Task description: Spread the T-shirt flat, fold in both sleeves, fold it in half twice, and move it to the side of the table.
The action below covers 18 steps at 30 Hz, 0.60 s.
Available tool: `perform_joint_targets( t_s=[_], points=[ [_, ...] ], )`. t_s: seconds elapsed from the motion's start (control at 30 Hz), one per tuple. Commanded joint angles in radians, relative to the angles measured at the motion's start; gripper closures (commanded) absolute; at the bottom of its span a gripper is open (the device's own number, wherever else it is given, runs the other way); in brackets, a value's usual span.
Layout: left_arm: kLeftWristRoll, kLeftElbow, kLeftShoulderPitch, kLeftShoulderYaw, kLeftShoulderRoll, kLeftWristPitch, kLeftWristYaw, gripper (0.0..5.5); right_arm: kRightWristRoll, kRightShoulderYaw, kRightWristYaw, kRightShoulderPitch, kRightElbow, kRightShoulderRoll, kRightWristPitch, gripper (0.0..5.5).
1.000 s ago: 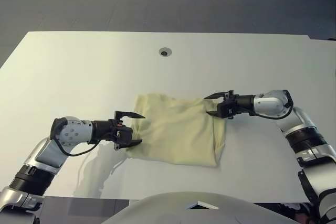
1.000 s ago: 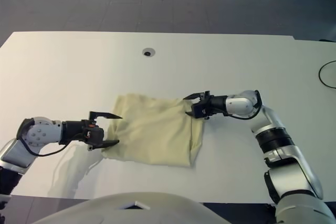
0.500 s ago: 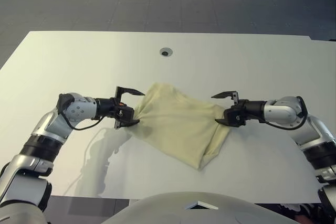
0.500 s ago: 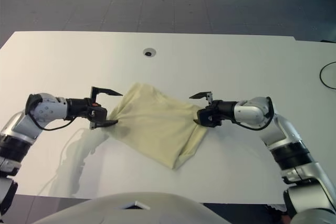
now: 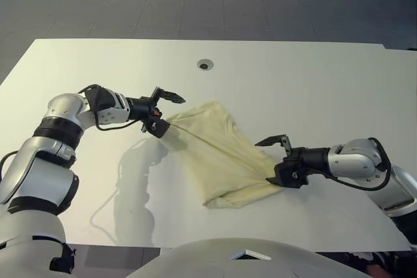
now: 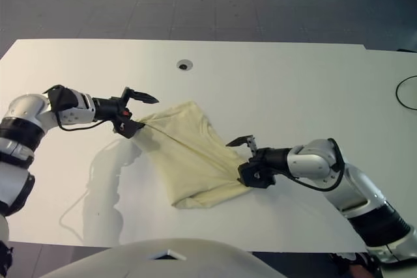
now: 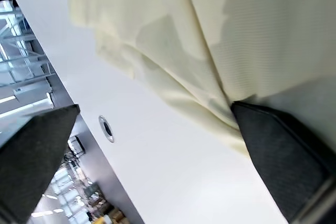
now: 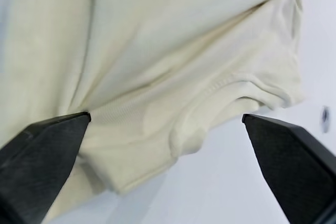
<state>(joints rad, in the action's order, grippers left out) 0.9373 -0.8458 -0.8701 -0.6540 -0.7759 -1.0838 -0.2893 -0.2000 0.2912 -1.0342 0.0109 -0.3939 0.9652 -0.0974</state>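
The pale yellow T-shirt (image 5: 215, 154) lies bunched and stretched in a diagonal band across the middle of the white table (image 5: 293, 83). My left gripper (image 5: 168, 114) is at the shirt's far left corner, open, one finger raised and the lower finger (image 5: 158, 129) touching the cloth. My right gripper (image 5: 264, 161) is at the near right corner, also open, its lower finger (image 5: 281, 179) against the fabric. In the right wrist view the cloth (image 8: 173, 77) spans the wide gap between the two fingers. The left wrist view has the cloth (image 7: 173, 40) meeting one finger (image 7: 283, 150).
A small round hole (image 5: 205, 64) sits in the tabletop at the far centre. A dark cable (image 6: 405, 89) loops off the table's right edge. Bare tabletop surrounds the shirt on the left, right and far sides.
My left gripper moved away toward the far left and my right gripper came toward the near edge. The shirt went from a flat squarish fold to a stretched diagonal band.
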Motion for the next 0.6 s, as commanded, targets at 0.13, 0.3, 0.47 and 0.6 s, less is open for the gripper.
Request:
perform_joint_targets(
  t_s=[0.13, 0.3, 0.47, 0.6],
  points=[
    [0.385, -0.042, -0.132, -0.258, 0.075, -0.012, 0.444, 0.10, 0.154, -0.022, -0.019, -0.057, -0.225, -0.078, 0.490, 0.13],
    [0.541, -0.031, -0.207, -0.378, 0.094, 0.052, 0.755, 0.10, 0.211, -0.070, 0.021, -0.002, -0.298, -0.102, 0.628, 0.13],
    [0.606, -0.024, -0.273, -0.422, 0.085, 0.117, 0.946, 0.10, 0.292, -0.142, 0.011, 0.020, -0.373, -0.081, 0.691, 0.13],
    [0.607, -0.065, -0.316, -0.418, 0.067, 0.147, 1.003, 0.10, 0.332, -0.178, 0.020, 0.068, -0.374, -0.082, 0.683, 0.13]
  ],
)
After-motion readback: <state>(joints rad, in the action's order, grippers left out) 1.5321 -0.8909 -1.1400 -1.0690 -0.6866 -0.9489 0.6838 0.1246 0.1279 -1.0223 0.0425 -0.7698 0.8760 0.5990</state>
